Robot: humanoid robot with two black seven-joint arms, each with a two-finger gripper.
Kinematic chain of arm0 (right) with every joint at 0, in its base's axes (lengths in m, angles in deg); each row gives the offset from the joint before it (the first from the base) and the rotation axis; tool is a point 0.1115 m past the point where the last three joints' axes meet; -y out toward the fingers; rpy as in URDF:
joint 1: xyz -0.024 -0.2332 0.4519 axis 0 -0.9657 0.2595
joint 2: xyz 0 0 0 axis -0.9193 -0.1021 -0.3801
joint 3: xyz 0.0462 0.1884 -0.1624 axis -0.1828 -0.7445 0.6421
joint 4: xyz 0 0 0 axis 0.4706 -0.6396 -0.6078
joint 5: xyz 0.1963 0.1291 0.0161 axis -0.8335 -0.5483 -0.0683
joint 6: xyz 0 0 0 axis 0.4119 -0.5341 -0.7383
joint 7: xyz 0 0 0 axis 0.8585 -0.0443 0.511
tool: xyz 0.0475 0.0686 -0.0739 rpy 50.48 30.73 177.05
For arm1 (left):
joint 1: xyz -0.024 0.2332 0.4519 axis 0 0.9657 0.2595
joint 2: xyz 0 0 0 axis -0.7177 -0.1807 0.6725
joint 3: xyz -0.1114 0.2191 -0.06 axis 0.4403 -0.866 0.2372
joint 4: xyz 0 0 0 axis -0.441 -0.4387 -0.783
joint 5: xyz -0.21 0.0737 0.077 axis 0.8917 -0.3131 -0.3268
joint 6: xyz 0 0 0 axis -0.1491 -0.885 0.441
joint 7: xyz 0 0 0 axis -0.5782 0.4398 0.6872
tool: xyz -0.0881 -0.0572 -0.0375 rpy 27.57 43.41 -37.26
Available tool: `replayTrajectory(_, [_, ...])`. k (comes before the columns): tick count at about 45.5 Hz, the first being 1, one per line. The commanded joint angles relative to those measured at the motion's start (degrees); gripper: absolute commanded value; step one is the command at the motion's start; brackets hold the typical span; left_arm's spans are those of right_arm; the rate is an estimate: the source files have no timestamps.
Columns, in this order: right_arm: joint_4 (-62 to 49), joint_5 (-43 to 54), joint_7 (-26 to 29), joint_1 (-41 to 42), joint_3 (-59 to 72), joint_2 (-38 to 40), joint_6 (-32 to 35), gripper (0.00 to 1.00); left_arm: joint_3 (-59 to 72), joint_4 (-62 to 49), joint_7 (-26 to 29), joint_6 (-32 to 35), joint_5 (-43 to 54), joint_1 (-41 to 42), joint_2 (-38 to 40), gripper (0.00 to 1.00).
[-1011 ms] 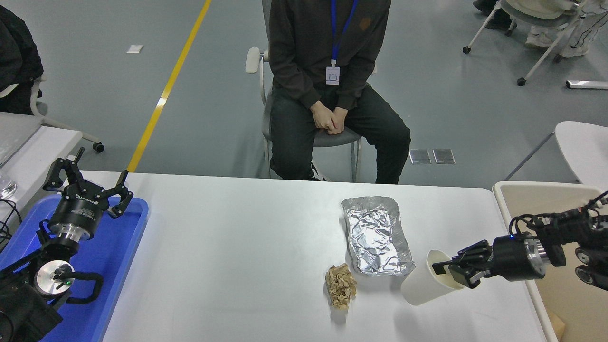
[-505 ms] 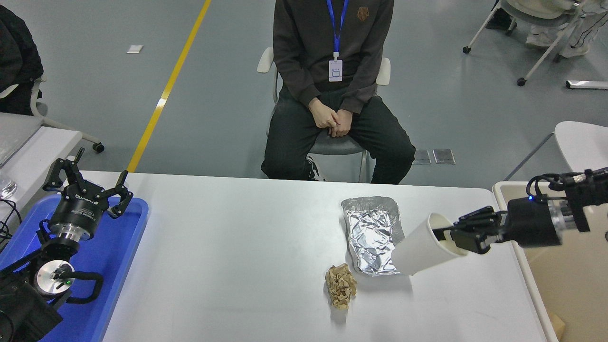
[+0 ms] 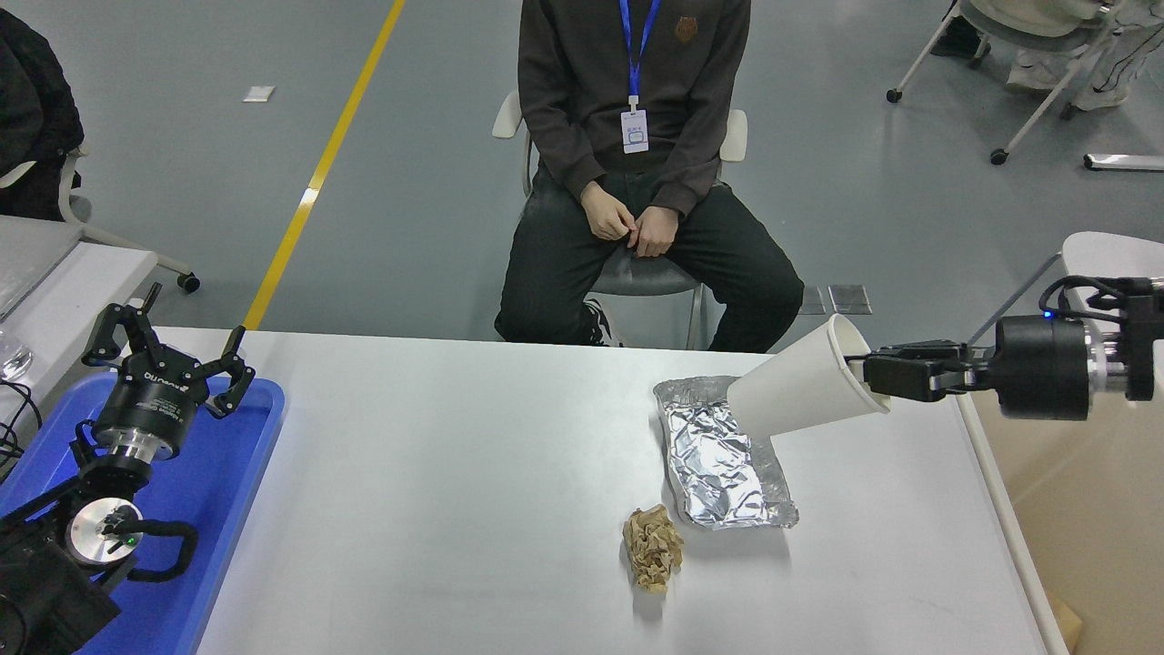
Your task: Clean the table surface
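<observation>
The white table surface (image 3: pixel 473 473) fills the lower part of the head view. My right gripper (image 3: pixel 875 375) is shut on the rim of a white paper cup (image 3: pixel 800 389) and holds it tilted in the air above the far end of a foil tray (image 3: pixel 723 455). A crumpled brown paper ball (image 3: pixel 652 548) lies on the table just in front of the foil tray. My left gripper (image 3: pixel 168 350) is open and parked over the blue tray at the lower left.
A blue plastic tray (image 3: pixel 236 491) sits at the table's left end. A beige bin (image 3: pixel 1082 509) stands beside the table's right edge. A person (image 3: pixel 637 164) sits on a chair beyond the far edge. A smaller side table (image 3: pixel 64 291) is at the left.
My right gripper has lifted the paper cup from the table beside the foil tray up and away from me, to above the tray's far end. The left arm has not moved.
</observation>
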Motion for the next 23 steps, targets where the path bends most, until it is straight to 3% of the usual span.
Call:
replayTrajectory(1, [-11.2, -9.6, 0.0, -4.2, -0.4, -1.5, -0.3, 0.0, 0.0, 0.0, 0.0, 0.0, 0.0, 0.0, 0.0, 1.0])
replayTrajectory(23, [-48.6, -26.6, 0.2, -15.5, 0.6, -14.4, 0.7, 0.0, 0.0, 0.0, 0.0, 0.0, 0.0, 0.0, 0.0, 1.0])
